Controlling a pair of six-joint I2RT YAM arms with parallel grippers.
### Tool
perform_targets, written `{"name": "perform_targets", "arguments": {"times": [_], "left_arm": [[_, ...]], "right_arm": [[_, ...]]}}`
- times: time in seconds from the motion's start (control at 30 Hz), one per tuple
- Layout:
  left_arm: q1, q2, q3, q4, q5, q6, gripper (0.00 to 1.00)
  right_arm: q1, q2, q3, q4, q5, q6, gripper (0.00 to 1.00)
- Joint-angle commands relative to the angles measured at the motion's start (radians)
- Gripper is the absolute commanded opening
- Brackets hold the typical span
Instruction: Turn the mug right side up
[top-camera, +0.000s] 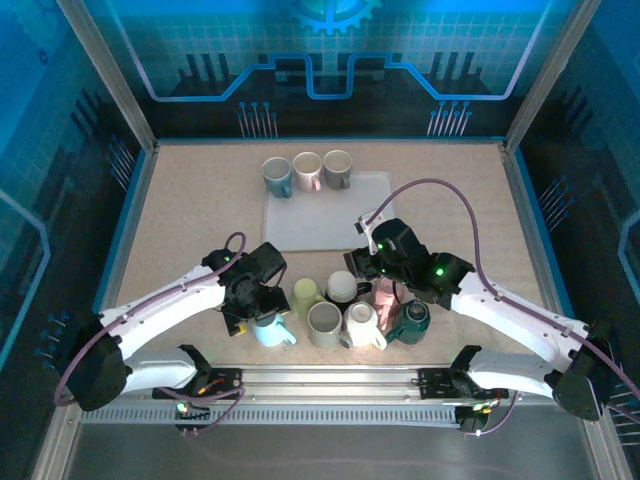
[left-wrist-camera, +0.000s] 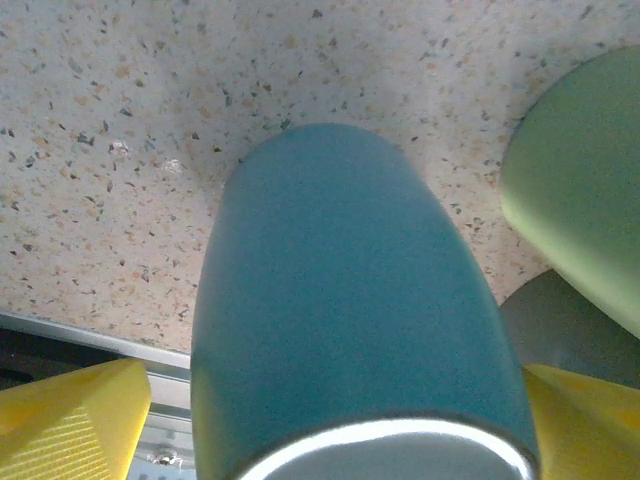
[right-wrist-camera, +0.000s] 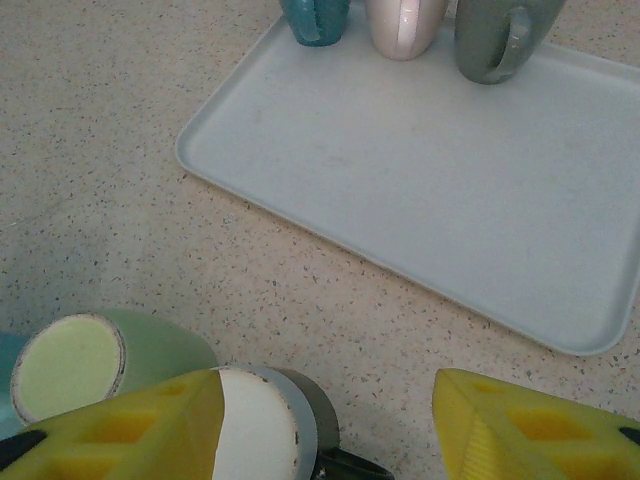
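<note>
Inspection of the left jaws finds them parted astride the blue mug, with nothing gripped. A gap is seen between the mug's wall and one yellow finger; the opposite finger is close against the wall, and contact there cannot be confirmed. The mug is located directly between these jaws, by the near edge of the worktop. Its long axis is aligned with the jaws' own reach: the pale rim is nearest the wrist and the far end is seated on the worktop. It is judged to be standing mouth up, though the inside is not clearly seen. The left arm is by far the nearer to it. Any withdrawal is judged best made straight back along that axis.

Just outside one finger, a green mug and a grey mug are noted, close to the blue one.

The right jaws are recorded as open and empty. Beneath them, by one finger, a white-faced mug is standing upside down. Well ahead of them, a tray is noted, with three mugs at its far edge.
</note>
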Motion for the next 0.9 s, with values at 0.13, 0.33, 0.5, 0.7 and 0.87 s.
{"name": "perform_targets", "arguments": {"times": [0.13, 0.33, 0.5, 0.7, 0.87], "left_arm": [[0.019, 0.021, -0.044, 0.032, 0.07, -0.005, 0.89], [0.037, 0.046, -0.068, 0.038, 0.09, 0.012, 0.88], [0.043, 0.003, -0.039, 0.007, 0.034, 0.042, 0.68], [0.043, -0.098, 0.062, -0.113, -0.11, 0.102, 0.59], [0.042, -0.195, 0.115, -0.113, -0.162, 0.177, 0.56]], "right_arm": [[-0.012, 0.009, -0.006, 0.021, 0.016, 0.008, 0.59], [-0.014, 0.022, -0.015, 0.032, 0.016, 0.011, 0.58], [-0.015, 0.02, -0.01, 0.026, 0.017, 0.012, 0.58], [-0.015, 0.012, 0.009, 0.016, 0.012, 0.011, 0.58], [-0.013, 0.006, 0.02, 0.046, -0.034, 0.018, 0.58]]}}
